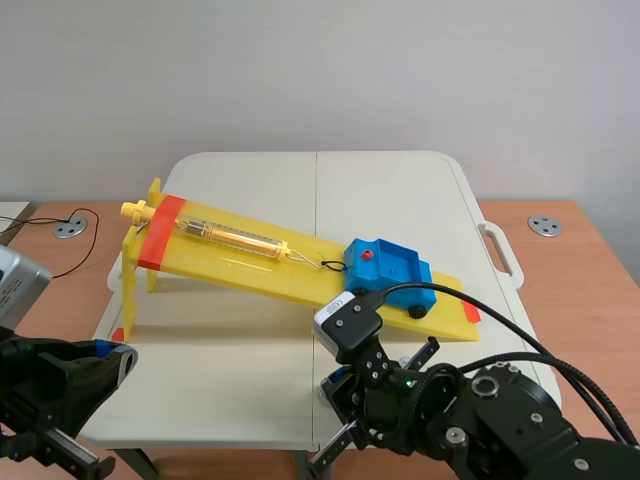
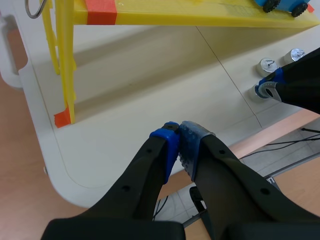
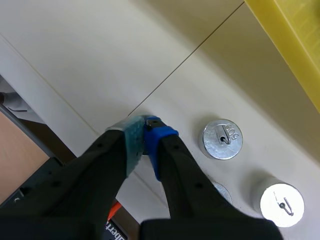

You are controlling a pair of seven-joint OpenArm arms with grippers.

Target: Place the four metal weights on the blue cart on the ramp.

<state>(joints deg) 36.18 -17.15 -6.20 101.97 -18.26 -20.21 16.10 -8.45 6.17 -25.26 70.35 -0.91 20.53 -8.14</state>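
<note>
Metal weights [image 3: 222, 139] rest on white table [image 1: 250, 180]; left jaws, right jaws pressed together.

- The ramp [image 1: 250, 262] is bright yellow, with orange-red bands [image 1: 160, 232] across its upper end.
- The cart [image 1: 388, 266] is blue, with a red dot [image 1: 368, 256] on top and black wheels [image 1: 417, 313].
- The spring scale [image 1: 230, 237] is clear amber-yellow.
- The metal weights [image 3: 222, 139] are plain silver-grey.
- The table [image 1: 250, 180] is cream-white; the desk [image 1: 590, 260] around it is reddish-brown wood.
- The left gripper [image 2: 178, 131] is black, with blue pads [image 2: 170, 147], one of them dotted.
- The right gripper [image 3: 144, 129] is black, with one grey-green dotted pad and one blue.
- The wall [image 1: 320, 70] is pale grey.
</note>
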